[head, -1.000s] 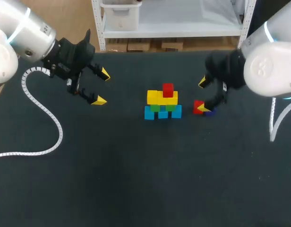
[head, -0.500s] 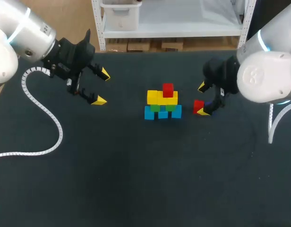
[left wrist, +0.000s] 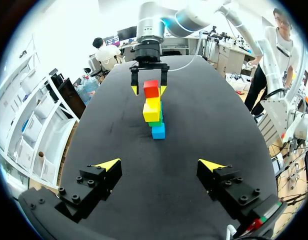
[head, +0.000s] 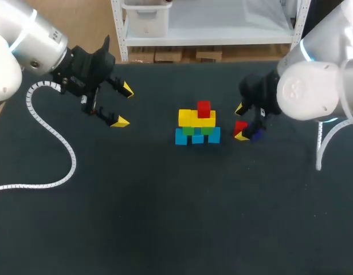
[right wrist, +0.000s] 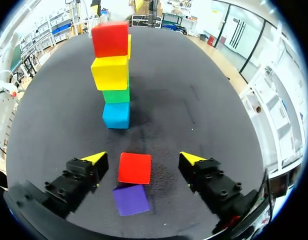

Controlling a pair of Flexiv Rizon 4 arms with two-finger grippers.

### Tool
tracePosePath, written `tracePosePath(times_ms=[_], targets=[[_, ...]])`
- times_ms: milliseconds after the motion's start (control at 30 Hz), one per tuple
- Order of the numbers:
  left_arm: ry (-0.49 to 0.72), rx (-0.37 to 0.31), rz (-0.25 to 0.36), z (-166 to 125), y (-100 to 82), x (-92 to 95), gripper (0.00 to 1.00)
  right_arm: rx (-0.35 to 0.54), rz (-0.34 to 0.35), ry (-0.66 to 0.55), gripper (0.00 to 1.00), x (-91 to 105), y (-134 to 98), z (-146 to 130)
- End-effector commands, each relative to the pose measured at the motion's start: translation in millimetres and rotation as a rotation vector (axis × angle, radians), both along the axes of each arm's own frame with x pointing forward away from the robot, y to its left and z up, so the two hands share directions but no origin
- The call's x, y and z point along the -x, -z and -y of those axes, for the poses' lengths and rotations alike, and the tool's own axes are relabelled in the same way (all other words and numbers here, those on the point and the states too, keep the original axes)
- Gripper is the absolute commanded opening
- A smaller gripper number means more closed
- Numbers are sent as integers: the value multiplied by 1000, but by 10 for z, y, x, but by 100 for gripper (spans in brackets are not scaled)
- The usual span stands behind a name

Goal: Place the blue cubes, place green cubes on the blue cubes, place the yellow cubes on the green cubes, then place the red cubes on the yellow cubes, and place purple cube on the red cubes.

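A stack stands mid-table: blue cubes at the base, green cubes, yellow cubes, and one red cube on top. To its right a loose red cube lies on the table with a purple cube beside it. My right gripper straddles the loose red cube, open, with a gap on each side; the purple cube lies just to its right. My left gripper hangs open and empty left of the stack.
The black table has free room in front of the stack. A white ribbed cable from my left arm trails over the table's left part.
My right arm has shifted left and lowered its gripper around the loose red cube. The left arm and the stack have not moved.
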State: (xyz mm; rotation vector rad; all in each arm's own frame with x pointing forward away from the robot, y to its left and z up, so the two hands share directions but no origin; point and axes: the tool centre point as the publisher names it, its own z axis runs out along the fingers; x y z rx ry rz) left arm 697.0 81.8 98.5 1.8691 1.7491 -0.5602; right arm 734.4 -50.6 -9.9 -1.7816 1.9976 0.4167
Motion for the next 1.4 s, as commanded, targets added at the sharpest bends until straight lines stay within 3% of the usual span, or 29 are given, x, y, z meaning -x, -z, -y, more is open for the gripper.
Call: tracePosePath(times_ms=[33, 133, 167, 433, 700, 867, 1067, 1233, 1400], targets=[[2, 1, -1, 0, 7, -13, 100, 5, -7, -6, 40, -44, 21, 0], [2, 1, -1, 0, 7, -13, 100, 10, -5, -10, 17, -43, 21, 9], [2, 1, -1, 0, 7, -13, 100, 9, -5, -11, 0, -40, 19, 13], [2, 1, -1, 0, 7, -13, 100, -6, 11, -6, 0, -11, -92, 54], [2, 1, -1, 0, 7, -13, 100, -43, 72, 21, 0, 137, -514, 212], [2, 1, -1, 0, 7, -13, 100, -57, 83, 25, 0, 541, -741, 328], [2, 1, -1, 0, 7, -13, 100, -49, 33, 8, 0, 1257, -708, 320], [2, 1, -1, 0, 7, -13, 100, -71, -13, -2, 0, 1753, -579, 116], [2, 1, -1, 0, 7, -13, 100, -92, 4, -69, 0, 2032, -519, -251]])
